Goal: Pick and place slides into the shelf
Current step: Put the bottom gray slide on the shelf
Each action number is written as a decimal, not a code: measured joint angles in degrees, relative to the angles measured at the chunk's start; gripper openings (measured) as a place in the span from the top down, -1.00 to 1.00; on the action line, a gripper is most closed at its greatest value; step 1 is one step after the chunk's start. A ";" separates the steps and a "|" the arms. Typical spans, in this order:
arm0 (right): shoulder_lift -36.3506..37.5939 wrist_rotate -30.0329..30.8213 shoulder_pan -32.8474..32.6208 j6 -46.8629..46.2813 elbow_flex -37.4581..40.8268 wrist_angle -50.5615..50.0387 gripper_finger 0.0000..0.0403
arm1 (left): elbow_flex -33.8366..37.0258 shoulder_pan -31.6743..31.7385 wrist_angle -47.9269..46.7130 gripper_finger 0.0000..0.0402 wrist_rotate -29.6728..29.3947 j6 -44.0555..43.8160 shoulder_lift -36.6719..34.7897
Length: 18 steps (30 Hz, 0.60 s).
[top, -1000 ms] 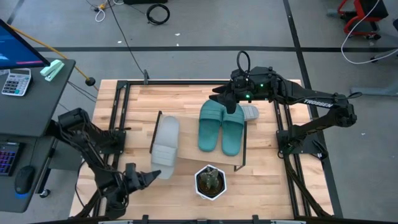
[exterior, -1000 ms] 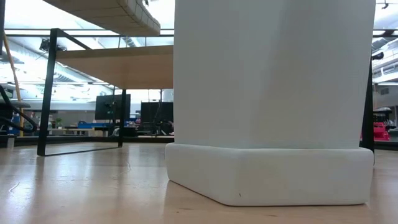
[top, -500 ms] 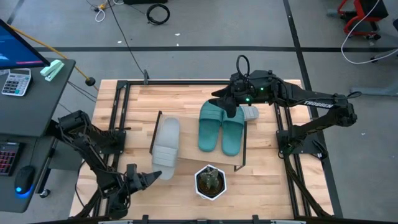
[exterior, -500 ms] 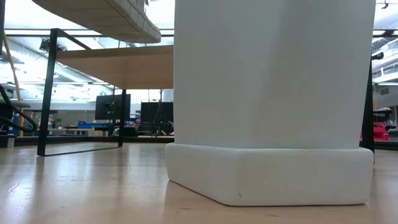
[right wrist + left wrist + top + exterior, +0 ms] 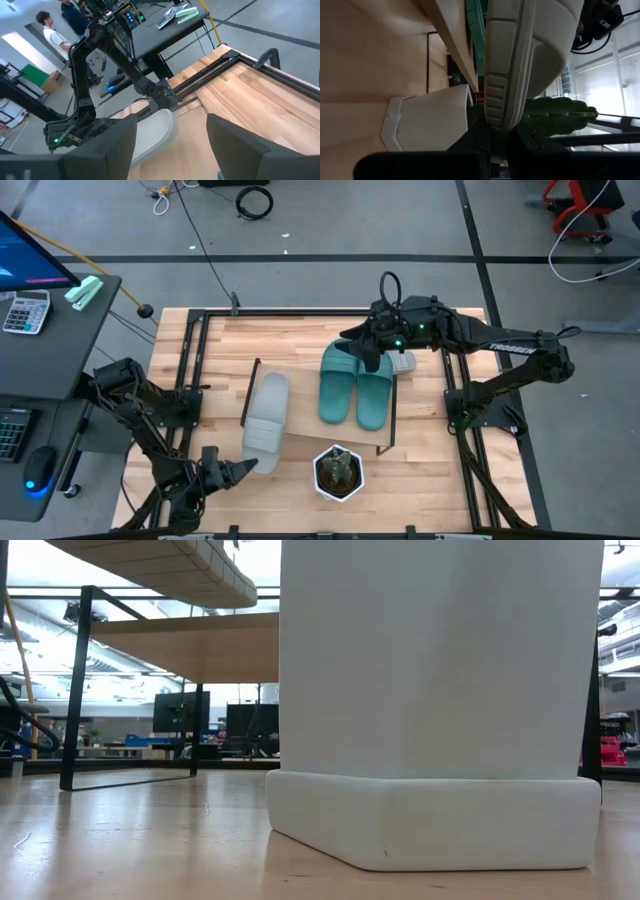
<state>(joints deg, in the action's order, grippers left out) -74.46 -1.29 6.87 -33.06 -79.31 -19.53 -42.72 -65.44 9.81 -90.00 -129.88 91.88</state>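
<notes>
Placement step. The left hand [image 5: 232,469], pinching the toe of a grey slide [image 5: 266,412], held it over the shelf [image 5: 305,436] board beside the teal pair [image 5: 355,385]. The right hand [image 5: 362,340] hovered spread above them. Next: lower, release.

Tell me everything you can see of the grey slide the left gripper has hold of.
The grey slide is pale foam with a wide strap and a ridged sole that shows in the left wrist view. It lies lengthwise over the left end of the shelf, strap up, beside the teal pair. The left gripper is shut on its near end, which overhangs the board. How flat it sits is unclear.
</notes>
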 joint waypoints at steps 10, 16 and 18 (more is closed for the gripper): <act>0.00 -0.52 -2.29 0.11 0.00 0.24 -0.20 | 0.00 2.39 0.63 0.84 -0.02 0.00 0.00; 0.00 -0.53 -3.53 0.10 0.00 0.28 -0.20 | 0.02 2.68 -0.37 0.84 0.02 -0.01 0.00; 0.00 -0.51 -4.01 0.41 0.00 0.29 -0.20 | 0.02 3.10 -0.31 0.84 0.02 0.00 0.00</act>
<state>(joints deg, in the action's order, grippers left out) -74.46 -1.80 2.86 -32.64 -79.31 -19.24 -42.70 -62.34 9.50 -89.97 -129.88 91.88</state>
